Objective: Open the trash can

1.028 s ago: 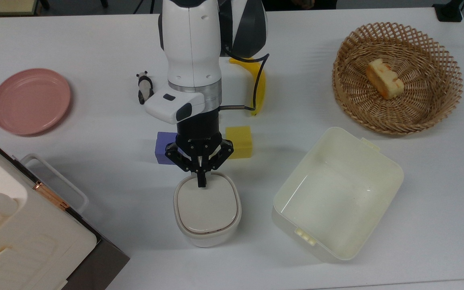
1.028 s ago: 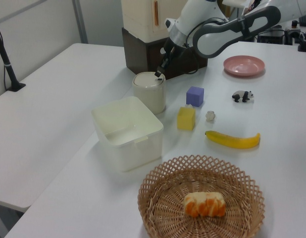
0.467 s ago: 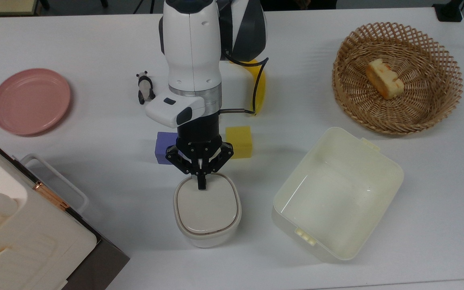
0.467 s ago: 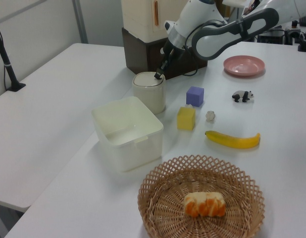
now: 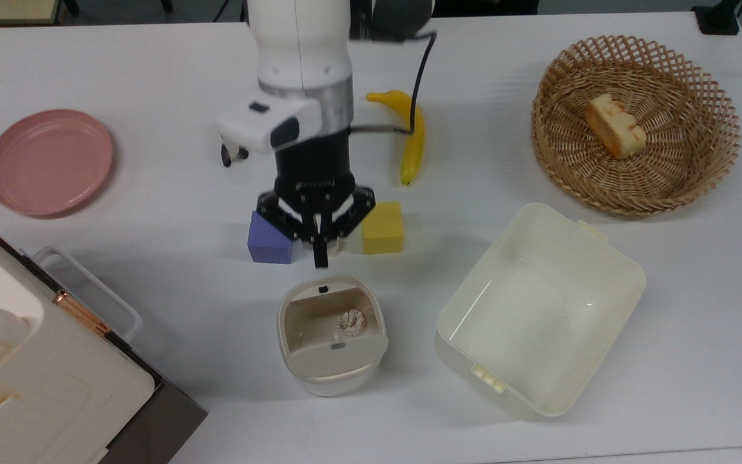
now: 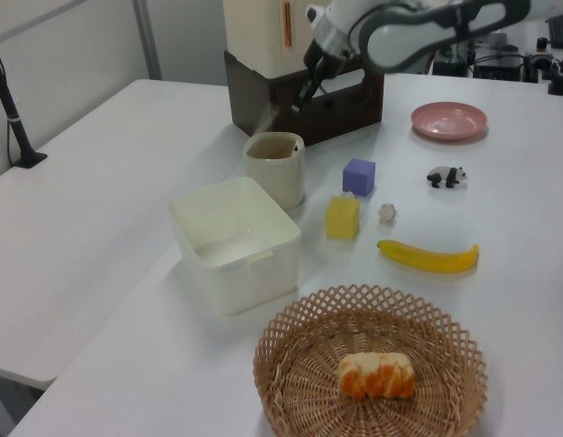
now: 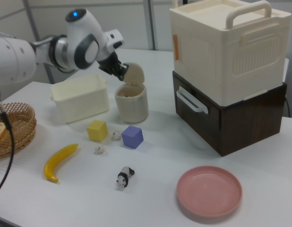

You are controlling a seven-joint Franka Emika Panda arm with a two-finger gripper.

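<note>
Closed, with fingers pressed together and gripping nothing, the gripper hangs above the bench, over the gap between the purple block and the yellow block, clear of the bin. The bin stands near the middle of the bench, toward the top view's lower edge, beside the tub. Its lid is tipped upright on the side away from the gripper, and a crumpled scrap lies inside. A small black button sits on the rim facing the gripper.
</note>
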